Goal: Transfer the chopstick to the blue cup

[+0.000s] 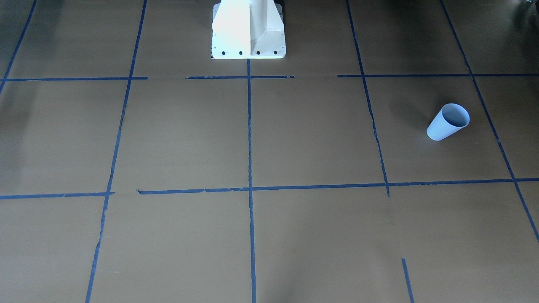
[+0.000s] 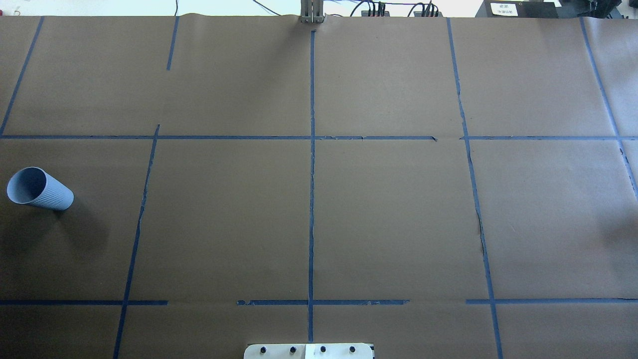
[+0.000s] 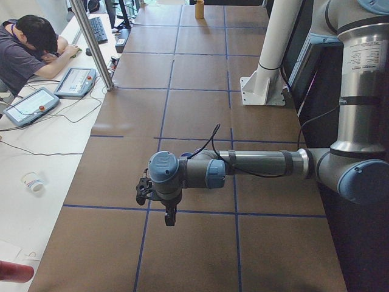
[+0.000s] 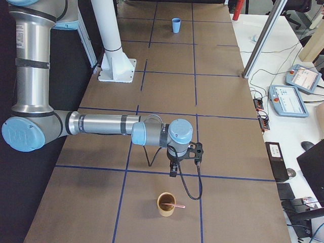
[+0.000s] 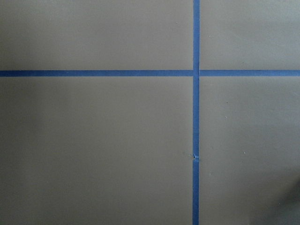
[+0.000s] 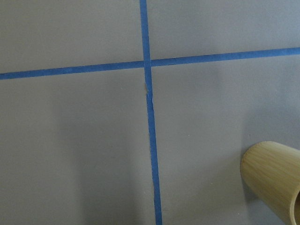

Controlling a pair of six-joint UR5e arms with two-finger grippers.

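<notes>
The blue cup [image 2: 40, 188] stands upright near the table's left edge, also seen in the front-facing view [image 1: 448, 122] and far off in the right side view [image 4: 175, 24]. The chopstick [image 4: 177, 205], thin and pink, leans out of a bamboo cup [image 4: 166, 204] at the table's right end. My right gripper [image 4: 172, 173] hangs pointing down just behind that cup, apart from it. My left gripper [image 3: 169, 219] hangs pointing down over bare table at the left end. Both grippers show only in the side views, so I cannot tell whether they are open or shut.
The bamboo cup's wall [image 6: 274, 178] fills the right wrist view's lower right corner. The robot's white pedestal [image 1: 248, 29] stands at the table's near-robot edge. A person [image 3: 30, 48] sits at a side bench with teach pendants [image 3: 76, 82]. Blue tape lines grid the brown tabletop.
</notes>
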